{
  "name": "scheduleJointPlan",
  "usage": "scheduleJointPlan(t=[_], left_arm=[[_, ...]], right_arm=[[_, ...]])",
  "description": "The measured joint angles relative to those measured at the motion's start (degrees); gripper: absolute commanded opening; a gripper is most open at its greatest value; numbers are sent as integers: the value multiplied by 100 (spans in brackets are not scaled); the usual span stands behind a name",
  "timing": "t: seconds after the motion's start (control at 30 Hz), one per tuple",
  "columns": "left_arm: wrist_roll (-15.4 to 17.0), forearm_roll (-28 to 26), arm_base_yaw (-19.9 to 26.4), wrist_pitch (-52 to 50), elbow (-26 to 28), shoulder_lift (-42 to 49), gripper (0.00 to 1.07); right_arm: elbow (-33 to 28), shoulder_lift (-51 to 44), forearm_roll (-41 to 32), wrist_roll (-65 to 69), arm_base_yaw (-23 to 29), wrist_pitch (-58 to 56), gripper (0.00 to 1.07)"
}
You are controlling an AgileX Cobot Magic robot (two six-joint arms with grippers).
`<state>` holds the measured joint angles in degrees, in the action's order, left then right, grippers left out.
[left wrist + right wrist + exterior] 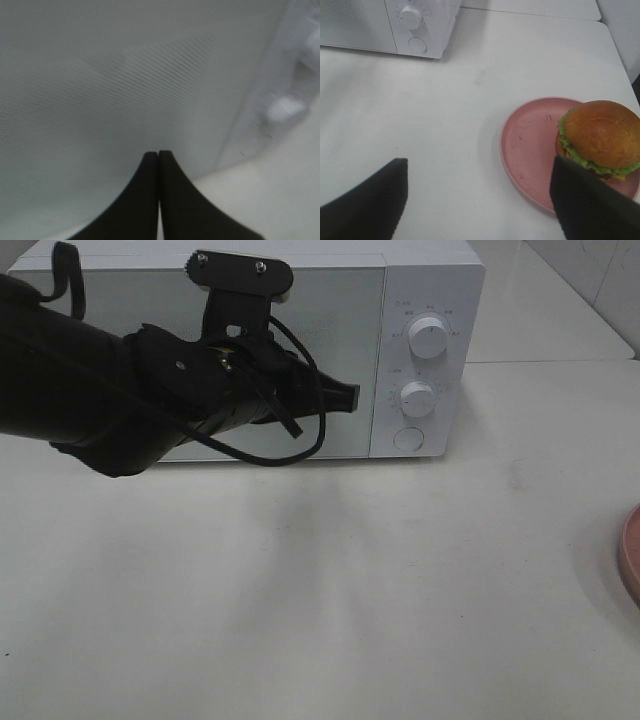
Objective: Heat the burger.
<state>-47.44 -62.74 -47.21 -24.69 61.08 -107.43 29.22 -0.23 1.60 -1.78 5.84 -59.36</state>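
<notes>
Black and bulky, the left arm reaches across the upper left of the high view, its left gripper (pixel 345 397) pressed shut and empty, tips close against the closed door of the white microwave (pixel 430 280). Judging by that shut door, heating looks finished: opening, loading, closing and setting the upper dial (pixel 428 337) all appear to lie behind. The burger (pixel 600 137) sits on the right side of a pink plate (pixel 527 145), well apart from the oven, with the right gripper (pixel 477 197) hovering just short of it, jaws spread wide and holding nothing. Bare white table (pixel 330 590) between plate and oven offers ample room, though the plate lies near the table's right edge.
</notes>
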Motion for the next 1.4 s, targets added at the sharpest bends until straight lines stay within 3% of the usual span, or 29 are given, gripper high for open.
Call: scheduleJointPlan(t=[0.03, 0.07, 0.1, 0.13, 0.17, 0.2, 0.23, 0.27, 0.3, 0.4, 0.47, 0.53, 0.57, 0.6, 0.63, 0.67, 0.73, 0.77, 0.83, 0.93, 1.0, 1.13, 1.2, 1.23, 1.27, 1.3, 1.4], left_arm=[[-52, 0, 0, 693, -74, 138, 20], [-52, 0, 0, 693, -74, 138, 20], [-69, 0, 0, 1031, -92, 178, 31], [-69, 0, 0, 1031, -92, 178, 31], [-86, 0, 0, 1684, -115, 252, 57], [-86, 23, 0, 1931, -120, 264, 72], [-86, 23, 0, 1931, -120, 264, 72], [-86, 63, 0, 2504, -120, 292, 93], [-23, 155, 46, 3123, -120, 309, 102], [29, 212, 92, 3455, -120, 315, 102], [590, 802, 418, 4607, -120, 315, 102], [779, 1054, 493, 4824, -120, 321, 102], [1295, 1593, 665, 5277, -120, 361, 102], [1295, 1593, 665, 5277, -120, 361, 102], [1616, 1925, 756, 5500, -120, 401, 102], [1616, 1925, 756, 5500, -120, 401, 102], [2859, 3174, 1026, 6165, -120, 710, 102], [2859, 3174, 1026, 6165, -120, 710, 102], [3592, 3988, 1226, 6595, -120, 1083, 102], [3782, 4188, 1306, 6738, -120, 1215, 102], [4142, 4647, 1725, 7259, -120, 1702, 102], [4194, 4859, 2166, 7552, -120, 2080, 101], [4211, 4996, 2722, 7850, -120, 2412, 101], [4211, 4996, 2722, 7850, -120, 2412, 101], [4223, 5105, 3060, 8027, -120, 2624, 101], [4223, 5105, 3060, 8027, -120, 2624, 101], [4223, 5294, 3690, 8417, -120, 3054, 101]], right_arm=[[0, 0, 0, 0, 0, 0, 76], [0, 0, 0, 0, 0, 0, 76], [0, 0, 0, 0, 0, 0, 76], [0, 0, 0, 0, 0, 0, 76], [0, 0, 0, 0, 0, 0, 76], [0, 0, 0, 0, 0, 0, 76], [0, 0, 0, 0, 0, 0, 76], [0, 0, 0, 0, 0, 0, 76], [0, 0, 0, 0, 0, 0, 76], [0, 0, 0, 0, 0, 0, 76], [0, 0, 0, 0, 0, 0, 76], [0, 0, 0, 0, 0, 0, 76], [0, 0, 0, 0, 0, 0, 76], [0, 0, 0, 0, 0, 0, 76], [0, 0, 0, 0, 0, 0, 76], [0, 0, 0, 0, 0, 0, 76], [0, 0, 0, 0, 0, 0, 76], [0, 0, 0, 0, 0, 0, 76], [0, 0, 0, 0, 0, 0, 76], [0, 0, 0, 0, 0, 0, 76], [0, 0, 0, 0, 0, 0, 76], [0, 0, 0, 0, 0, 0, 76], [0, 0, 0, 0, 0, 0, 76], [0, 0, 0, 0, 0, 0, 76], [0, 0, 0, 0, 0, 0, 76], [0, 0, 0, 0, 0, 0, 76], [0, 0, 0, 0, 0, 0, 76]])
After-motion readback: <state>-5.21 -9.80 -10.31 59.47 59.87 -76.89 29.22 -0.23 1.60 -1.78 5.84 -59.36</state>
